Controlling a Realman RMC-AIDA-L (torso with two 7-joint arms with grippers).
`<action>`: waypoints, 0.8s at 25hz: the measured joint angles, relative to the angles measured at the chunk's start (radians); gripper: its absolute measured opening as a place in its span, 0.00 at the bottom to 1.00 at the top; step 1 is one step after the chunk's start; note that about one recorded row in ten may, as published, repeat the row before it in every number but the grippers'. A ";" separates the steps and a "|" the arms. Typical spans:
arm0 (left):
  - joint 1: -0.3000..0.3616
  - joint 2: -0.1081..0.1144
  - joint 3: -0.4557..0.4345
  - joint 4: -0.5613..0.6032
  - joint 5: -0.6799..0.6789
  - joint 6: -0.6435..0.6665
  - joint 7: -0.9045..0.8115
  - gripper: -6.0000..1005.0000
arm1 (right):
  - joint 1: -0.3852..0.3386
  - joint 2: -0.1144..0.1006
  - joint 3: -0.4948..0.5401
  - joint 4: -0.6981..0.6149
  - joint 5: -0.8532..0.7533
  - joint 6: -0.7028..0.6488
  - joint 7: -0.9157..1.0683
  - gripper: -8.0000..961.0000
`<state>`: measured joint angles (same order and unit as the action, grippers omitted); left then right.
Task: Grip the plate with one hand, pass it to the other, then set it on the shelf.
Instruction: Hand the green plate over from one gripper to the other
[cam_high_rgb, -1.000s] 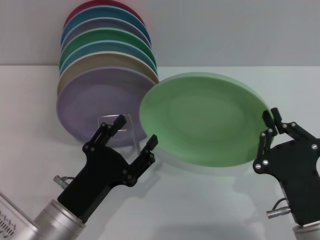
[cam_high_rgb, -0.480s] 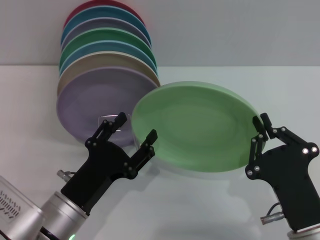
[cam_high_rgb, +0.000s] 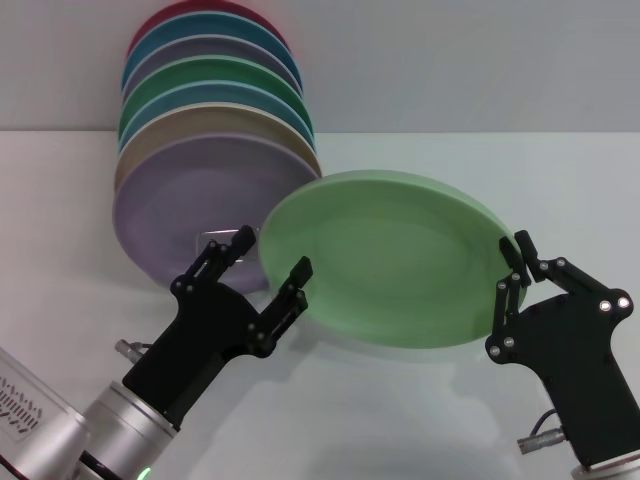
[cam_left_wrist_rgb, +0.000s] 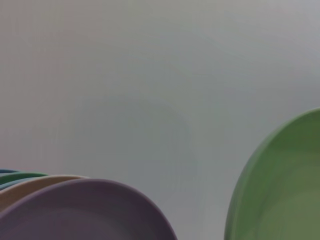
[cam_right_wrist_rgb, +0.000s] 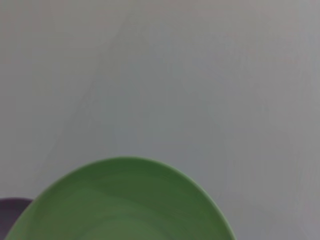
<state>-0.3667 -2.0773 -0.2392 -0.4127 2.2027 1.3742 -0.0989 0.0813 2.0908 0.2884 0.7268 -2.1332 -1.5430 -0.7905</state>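
The light mint-green plate (cam_high_rgb: 385, 260) is held tilted above the table, its face toward me. My right gripper (cam_high_rgb: 514, 266) is shut on its right rim. My left gripper (cam_high_rgb: 270, 256) is open at the plate's left rim, one finger (cam_high_rgb: 298, 272) in front of the plate's face and the other (cam_high_rgb: 238, 241) left of the rim; I cannot tell whether they touch it. The wire shelf's front loop (cam_high_rgb: 215, 238) shows faintly behind the left gripper, mostly hidden. The plate also shows in the left wrist view (cam_left_wrist_rgb: 280, 190) and the right wrist view (cam_right_wrist_rgb: 120, 205).
Several coloured plates stand on edge in the shelf at the back left, a lavender plate (cam_high_rgb: 190, 205) foremost and a darker green plate (cam_high_rgb: 215, 72) behind. The lavender plate also shows in the left wrist view (cam_left_wrist_rgb: 85, 210). The white table (cam_high_rgb: 420, 420) lies below.
My right gripper has carried the plate leftward and slightly down, so its left rim now reaches my left gripper's fingers. My left gripper has shifted slightly and stays open.
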 joint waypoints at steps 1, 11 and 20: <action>0.000 -0.001 0.000 0.002 0.000 -0.001 0.001 0.76 | 0.000 0.000 0.000 0.000 0.000 0.000 0.000 0.03; 0.000 -0.001 -0.001 0.003 0.000 -0.001 0.003 0.47 | 0.000 0.000 0.000 0.000 0.001 0.001 -0.001 0.03; 0.000 -0.001 -0.002 0.007 0.000 -0.001 0.000 0.30 | 0.000 0.000 0.001 0.000 0.001 0.005 -0.001 0.03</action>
<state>-0.3666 -2.0785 -0.2408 -0.4054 2.2028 1.3728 -0.0985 0.0818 2.0908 0.2896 0.7271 -2.1320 -1.5378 -0.7916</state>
